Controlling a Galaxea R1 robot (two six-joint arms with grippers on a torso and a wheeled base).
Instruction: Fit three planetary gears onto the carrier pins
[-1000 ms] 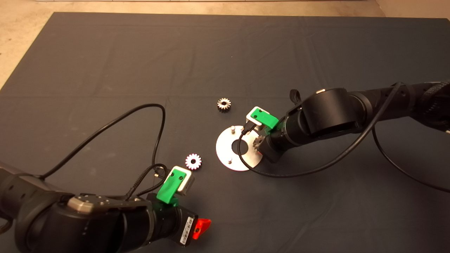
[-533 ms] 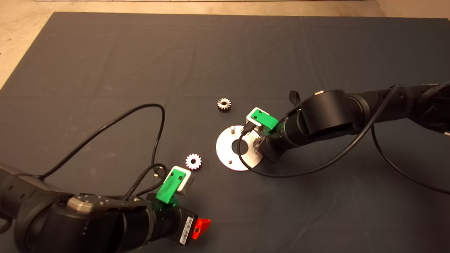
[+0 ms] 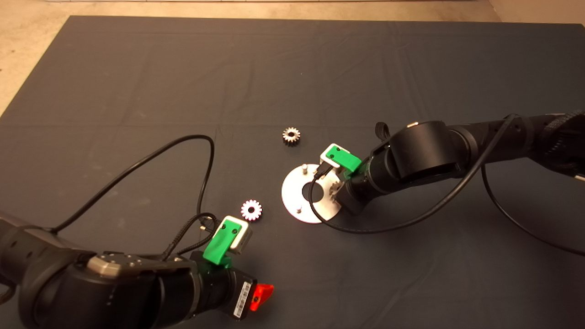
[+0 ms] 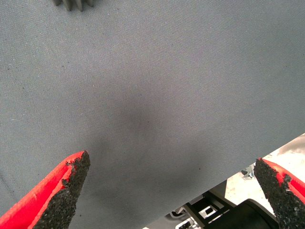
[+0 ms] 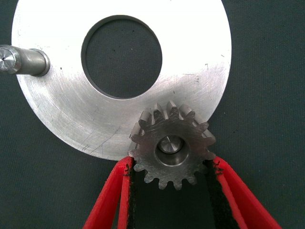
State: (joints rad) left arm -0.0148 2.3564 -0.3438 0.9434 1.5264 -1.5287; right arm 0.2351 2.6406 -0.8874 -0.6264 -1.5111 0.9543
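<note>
Gears first: nearest you in the head view, the left gripper [image 3: 256, 297] waits at the mat's [image 3: 137, 68] lower left, its fingers [image 4: 66, 186] spread wide over bare cloth and holding nothing. Just beyond it lies a bright loose gear [image 3: 251, 209] flat on the mat, apart from the disc [image 3: 292, 194]. Next out is the disc itself, with two bare pins in the head view, a near pin [image 3: 298, 210] and a far pin [image 3: 303, 168]. At the disc's right side the right gripper [image 5: 171, 164] has its pads against both flanks of the seated gear [image 5: 170, 145], whose bore already shows the third pin's [image 5: 170, 144] tip in the middle, so this gear looks threaded on. To finish the step well, I'd judge you should check it sits flat on the disc, then part the fingers gently and lift straight up so the teeth do not drag and tilt it. Farthest away, a darker gear [image 3: 290, 135] rests on the mat beyond the disc. No containers show; the disc carries only that one gear.
</note>
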